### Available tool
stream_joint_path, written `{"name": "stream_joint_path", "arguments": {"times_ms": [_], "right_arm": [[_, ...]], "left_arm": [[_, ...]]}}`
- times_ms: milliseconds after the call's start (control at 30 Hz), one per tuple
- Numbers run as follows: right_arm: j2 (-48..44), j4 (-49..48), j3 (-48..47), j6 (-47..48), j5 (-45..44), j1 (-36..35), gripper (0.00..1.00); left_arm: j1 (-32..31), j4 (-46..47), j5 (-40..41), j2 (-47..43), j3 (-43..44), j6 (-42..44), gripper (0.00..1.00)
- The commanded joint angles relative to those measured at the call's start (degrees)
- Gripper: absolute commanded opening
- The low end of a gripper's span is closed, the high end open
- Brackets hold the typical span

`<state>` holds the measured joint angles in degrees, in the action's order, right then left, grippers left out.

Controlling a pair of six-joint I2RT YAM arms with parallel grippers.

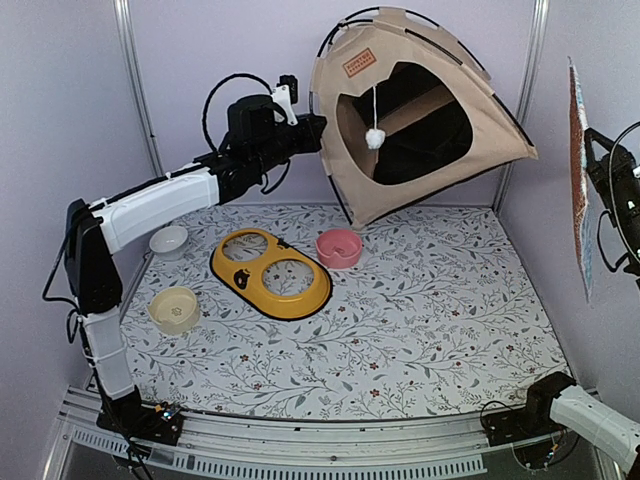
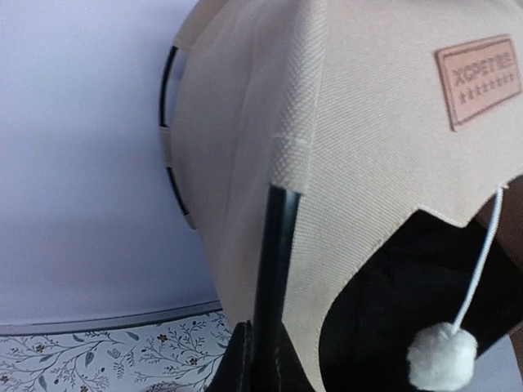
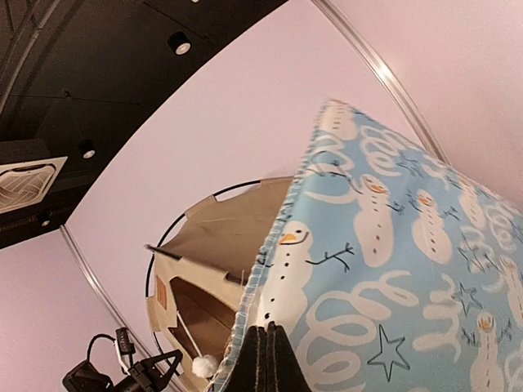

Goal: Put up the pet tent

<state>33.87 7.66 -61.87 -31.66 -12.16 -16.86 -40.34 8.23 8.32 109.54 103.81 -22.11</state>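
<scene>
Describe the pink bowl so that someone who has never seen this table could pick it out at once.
Find the tan pet tent at the back of the floral mat. On the mat just in front of its lowest corner, right of the yellow double-bowl feeder, sits a small round bowl. It alone is pink; the white bowl and cream bowl sit at the left.

— What colour is the tent?
— Tan, black inside, with a brown label and white pom-pom.
— The cushion?
— Light blue, printed with white snowmen and outlined stars.
— And the rest?
— Yellow feeder, pink bowl, white mat with grey flowering sprigs.
</scene>
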Motion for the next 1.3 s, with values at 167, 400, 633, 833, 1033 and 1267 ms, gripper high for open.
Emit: {"name": "stream_joint_path", "arguments": {"times_ms": [167, 400, 633, 833, 1033, 1267], "right_arm": [[2.0, -8.7, -4.5, 7.1, 17.5, -0.3, 0.0], [10.7, -8.6, -3.4, 6.2, 27.7, -0.3, 0.0], [20.8, -20.2, 18.1, 2.0, 21.2, -12.1, 0.0], [29.8, -32.9, 35.8, -7.0, 15.0, -13.1, 0.0], [45.3, -33.4, 35.5, -11.4, 16.6, -13.1, 0.0], [54.4, -34.9, 29.7, -9.1, 24.0, -13.8, 0.0]], "left_arm": [[-3.3, 2.5, -19.2, 10.0, 11.4, 7.0, 0.0], [-7.6, -3.0, -28.9, 15.9, 17.3, 12.1, 0.0], [-9.2, -3.9, -35.5, 17.4, 16.9, 8.2, 0.0], [-9.0, -6.1, -48.5, 20.8, 20.1, 1.2, 0.0], [-10.0, -1.8, -58.5, 20.4, 16.4, -4.6, 0.0], [-10.4, -12.7, -59.2, 21.3, 14.4, 3.0, 0.0]]}}
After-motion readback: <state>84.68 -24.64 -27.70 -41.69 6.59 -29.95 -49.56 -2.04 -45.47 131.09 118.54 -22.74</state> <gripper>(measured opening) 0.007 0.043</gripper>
